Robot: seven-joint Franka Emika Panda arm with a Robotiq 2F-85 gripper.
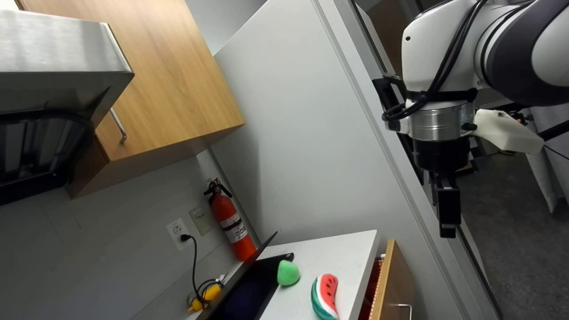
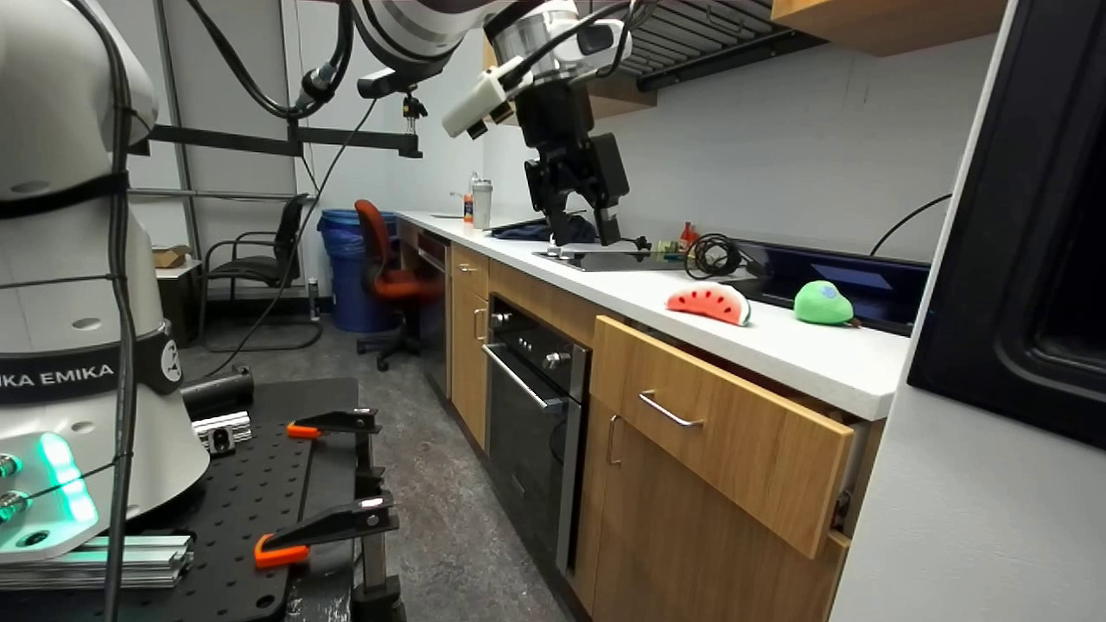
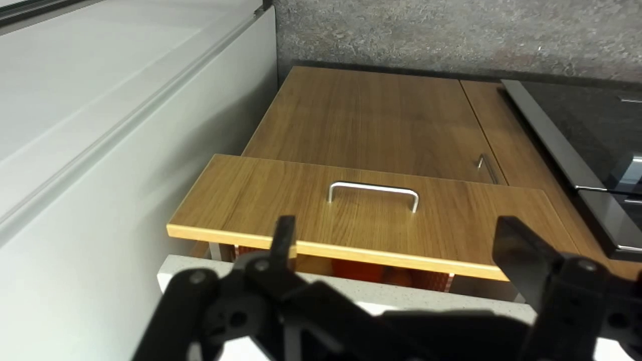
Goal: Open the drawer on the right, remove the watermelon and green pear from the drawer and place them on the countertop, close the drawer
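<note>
The watermelon slice (image 1: 328, 293) (image 2: 704, 302) and the green pear (image 1: 288, 273) (image 2: 823, 304) rest apart on the white countertop (image 1: 351, 249) (image 2: 812, 350) (image 3: 431, 296). The drawer (image 1: 395, 284) (image 2: 726, 423) (image 3: 281, 193) is partly open. Its metal handle (image 2: 670, 409) (image 3: 373, 188) faces outward. Through the gap in the wrist view, something red-orange (image 3: 357, 269) shows inside; most of the inside is hidden. My gripper (image 1: 446, 226) (image 2: 589, 231) (image 3: 398, 230) is open and empty, fingers pointing down in the exterior views. It is raised above counter level, apart from the drawer, fruit and handle.
A tall white panel (image 1: 306, 146) (image 3: 165, 165) stands beside the drawer. A black inset (image 1: 253, 291) lies behind the fruit. A fire extinguisher (image 1: 232, 224) and a wall cabinet (image 1: 155, 89) are at the wall. An oven (image 2: 536, 423) sits beside the drawer unit.
</note>
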